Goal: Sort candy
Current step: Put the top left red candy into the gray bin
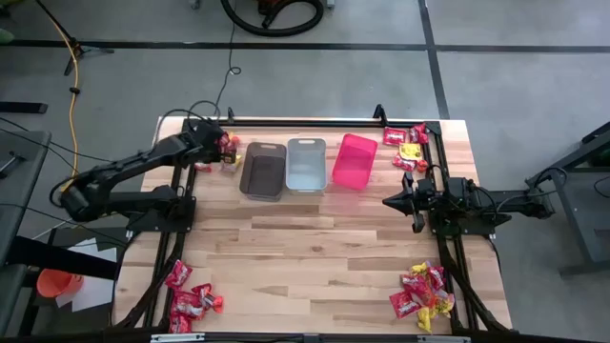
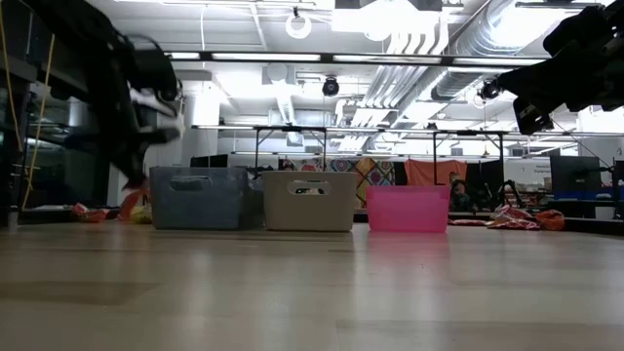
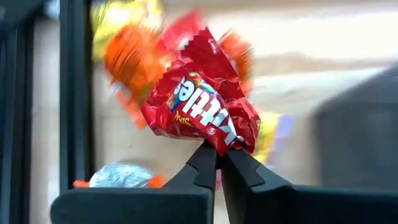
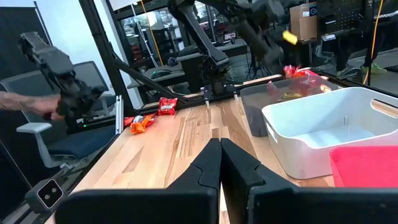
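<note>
My left gripper is at the table's far left, just left of the brown bin, and is shut on a red candy pack. More candy in orange, yellow and silver wrappers lies blurred behind it in a pile. Other candy piles sit at the far right, near left and near right. My right gripper waits shut at the right side, held level above the table and touching nothing. My left gripper pinches the red pack by a crumpled corner of its wrapper between the tips of its two fingers. The fingers come slanting down at it. The pack stands out beyond the fingertips, in front of the other sweets.
Three bins stand in a row at the far middle: brown, grey and pink. Black frame rails run along the table's sides. Bare wood lies between the bins and the near edge.
</note>
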`<state>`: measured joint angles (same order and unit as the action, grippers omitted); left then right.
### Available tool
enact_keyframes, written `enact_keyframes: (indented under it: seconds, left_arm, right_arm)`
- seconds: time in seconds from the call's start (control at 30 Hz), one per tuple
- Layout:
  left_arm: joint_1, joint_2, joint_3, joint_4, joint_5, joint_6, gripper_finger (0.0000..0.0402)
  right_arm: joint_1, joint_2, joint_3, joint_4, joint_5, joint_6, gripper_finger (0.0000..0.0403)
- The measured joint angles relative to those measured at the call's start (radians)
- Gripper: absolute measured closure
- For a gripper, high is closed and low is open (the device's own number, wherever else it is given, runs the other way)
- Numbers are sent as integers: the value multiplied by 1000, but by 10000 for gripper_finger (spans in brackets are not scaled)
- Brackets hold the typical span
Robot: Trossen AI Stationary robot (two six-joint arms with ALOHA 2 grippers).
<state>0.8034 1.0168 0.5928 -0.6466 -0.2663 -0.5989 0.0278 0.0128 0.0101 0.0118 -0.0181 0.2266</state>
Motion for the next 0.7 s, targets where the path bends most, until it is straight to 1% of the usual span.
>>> enact_keyframes:
  seconds: [0.17, 0.33, 0.5, 0.7]
  left_arm:
    - [-17, -142, 74, -9, 83, 9, 401]
    - [-62, -230, 141, -5, 108, -6, 401]
    - [-124, -253, 175, 27, 108, -28, 401]
    - [-221, -235, 176, 137, 108, -36, 401]
  right_arm:
    - [0, 0, 0, 0, 0, 0, 402]
    - [0, 0, 0, 0, 0, 0, 402]
    - [0, 0, 0, 0, 0, 0, 402]
    - [0, 0, 0, 0, 0, 0, 402]
